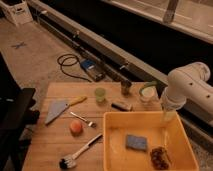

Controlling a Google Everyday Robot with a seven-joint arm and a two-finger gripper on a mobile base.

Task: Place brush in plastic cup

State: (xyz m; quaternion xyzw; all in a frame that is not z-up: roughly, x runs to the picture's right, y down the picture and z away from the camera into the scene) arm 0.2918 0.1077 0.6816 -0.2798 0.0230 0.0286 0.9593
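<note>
The brush [80, 152] lies on the wooden table [50, 135] at the front. Its dark and whitish head points to the near left and its white handle reaches toward the yellow tub. A clear plastic cup [146, 94] stands at the table's far edge, right of centre. My gripper [168, 115] hangs down from the white arm [186, 86] over the tub's far right rim. It is just right of the plastic cup and far from the brush, with nothing seen in it.
A yellow tub [112, 145] holds a blue sponge [135, 142] and a brown scrubber [159, 157]. On the table are a small green cup [100, 94], a dark cup [125, 87], a dark block [121, 105], a yellow-handled scraper [60, 107], a fork [82, 119] and an orange ball [76, 127].
</note>
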